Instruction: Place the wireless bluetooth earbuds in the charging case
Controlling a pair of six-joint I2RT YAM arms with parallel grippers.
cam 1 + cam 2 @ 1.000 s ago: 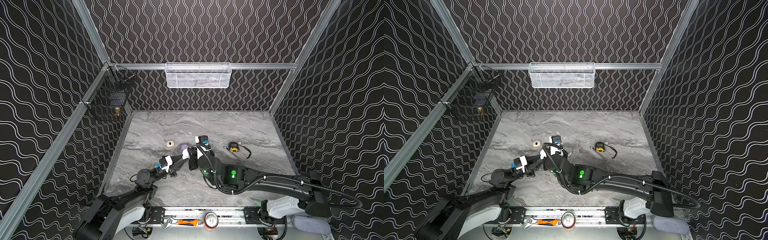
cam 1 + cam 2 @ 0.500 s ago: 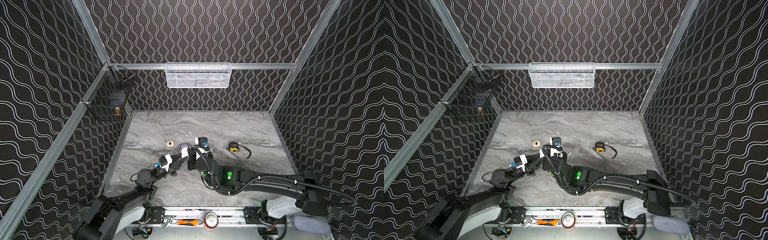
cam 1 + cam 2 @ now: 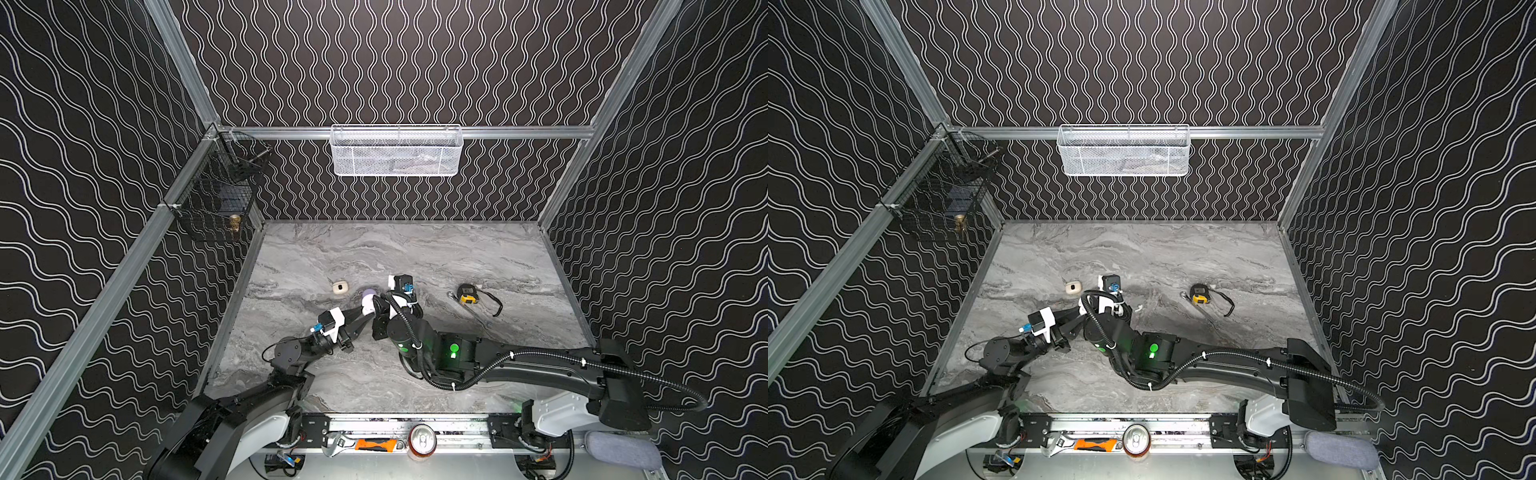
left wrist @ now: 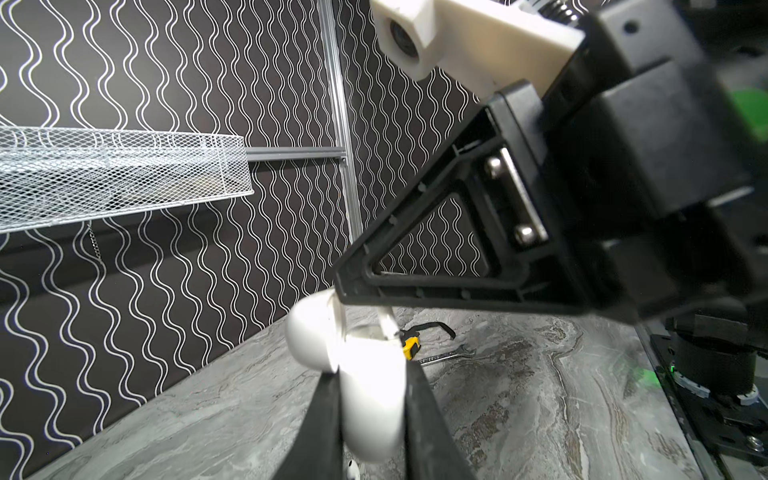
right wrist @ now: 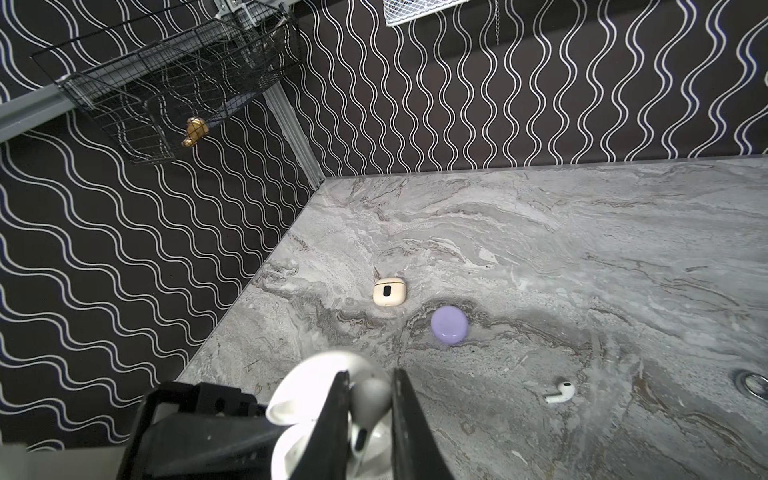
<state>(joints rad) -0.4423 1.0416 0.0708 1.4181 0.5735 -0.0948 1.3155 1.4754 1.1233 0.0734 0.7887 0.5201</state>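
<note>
Table: grey marble top; the work sits left of centre, mid-depth.
Arms: right arm reaches across the middle to meet the left arm; wrists crowded together.
Left gripper: clamped on the white case, one finger on each side, case held clear of the table, lid open.
Right gripper: nearly closed, pinching one white bud, directly over the open case.
Tape: right of the work, well apart; not relevant.
Lilac case: closed, on the table just beyond the grippers.
Cream case: closed, left of the lilac one and slightly farther.
Held bud: stem points down into the case mouth; the fingers hide whether it is in its socket.
Loose bud: white, on its side on the table, near and to the right of the grippers.
Step (judged): seating the first bud; second not yet picked.
Risk 1: stem misses or takes the wrong socket, so the bud sits proud. Cause: tiny target, socket hidden by fingers.
Risk 2: case slips or twists in the left grip. Cause: downward push on a smooth shell held only by its sides.
Risk 3: bud lifts out or drops on release. Cause: it sticks to a finger.
Risk 4: lid gets knocked. Cause: right fingers close beside it.
</note>
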